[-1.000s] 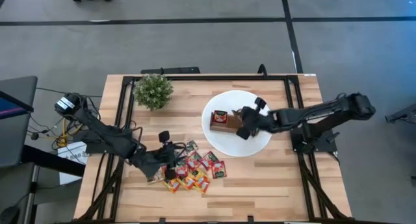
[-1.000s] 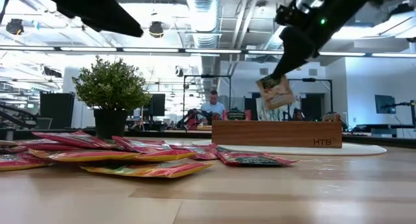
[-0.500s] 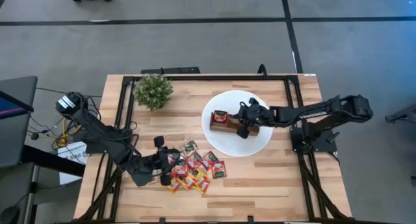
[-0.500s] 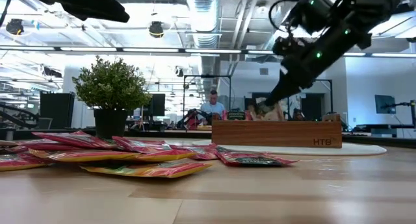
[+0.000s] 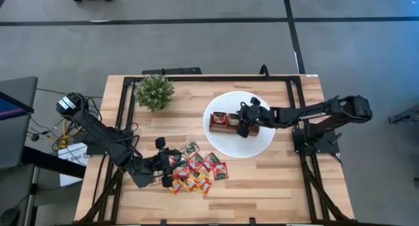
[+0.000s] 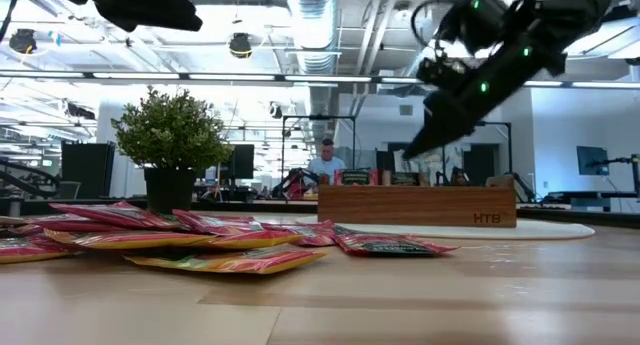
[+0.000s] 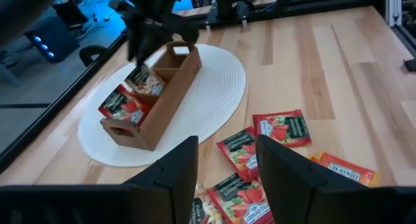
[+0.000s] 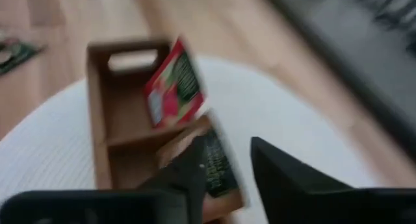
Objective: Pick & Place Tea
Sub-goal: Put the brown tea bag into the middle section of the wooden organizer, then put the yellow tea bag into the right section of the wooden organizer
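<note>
Many small flat square tea sachets [image 5: 194, 171], mostly red with some orange and green, lie in a loose heap on the near part of the pale wooden table [image 5: 275, 187], left of its middle. In the low view the same heap [image 6: 215, 235] spreads flat across the tabletop. The left gripper [image 5: 167, 168] hangs well above the heap's left part; in the left wrist view its two dark fingers [image 7: 177, 164] stand apart with nothing between them, above the nearest sachets.

Farther back, on the table's right half, a round white woven plate [image 5: 260, 143] carries a brown three-compartment wooden tray [image 5: 230, 126]. One red sachet [image 7: 121, 104] stands tilted in the tray's end compartment and a paler one [image 7: 147, 83] sits in the middle compartment. The right gripper [image 5: 247, 118] is over the tray's other end, just beside the middle compartment; its fingers [image 8: 296, 169] are parted and hold nothing.

At the far left corner a small green bushy plant in a dark pot [image 5: 154, 91] stands well apart from both arms. Beyond the table, the low view shows a person [image 6: 326, 165] seated in the room.
</note>
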